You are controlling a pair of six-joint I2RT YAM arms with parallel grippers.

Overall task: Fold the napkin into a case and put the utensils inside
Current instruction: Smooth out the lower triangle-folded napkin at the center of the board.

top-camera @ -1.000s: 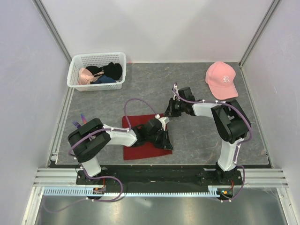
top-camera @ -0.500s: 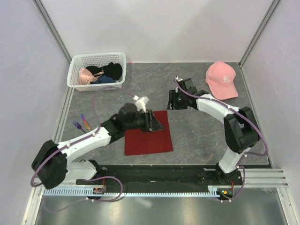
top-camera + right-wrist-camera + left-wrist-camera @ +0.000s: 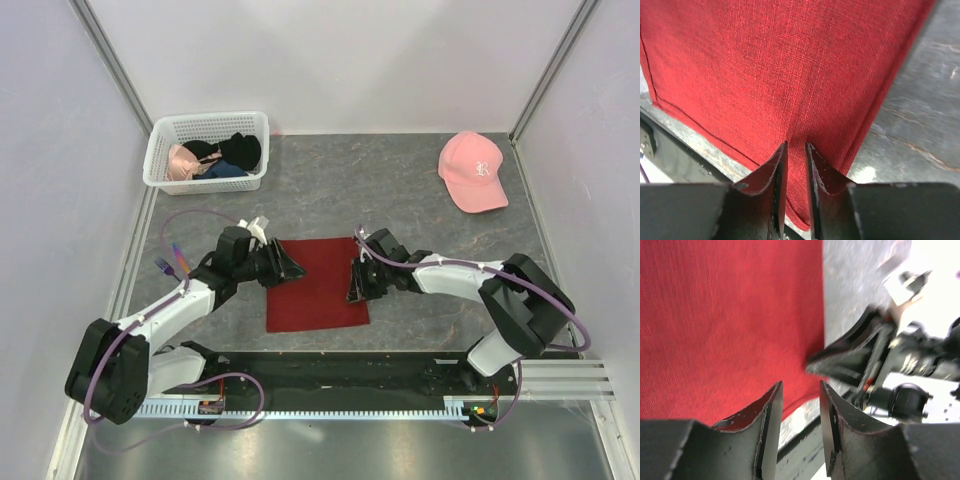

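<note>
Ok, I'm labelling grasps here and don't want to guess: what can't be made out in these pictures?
- Right wrist view: whether the right gripper pinches the napkin; its nearly closed jaws hide the contact.
- Top view: the utensils beside the left arm are too small to identify.
- Left wrist view: the right arm is blurred.

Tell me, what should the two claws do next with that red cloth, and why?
Probably close the right gripper on the napkin's right edge and lift it for a fold. The napkin lies flat and unfolded, that gripper's fingertips stand narrowly apart at that edge, and the left gripper is open at the opposite edge.
</note>
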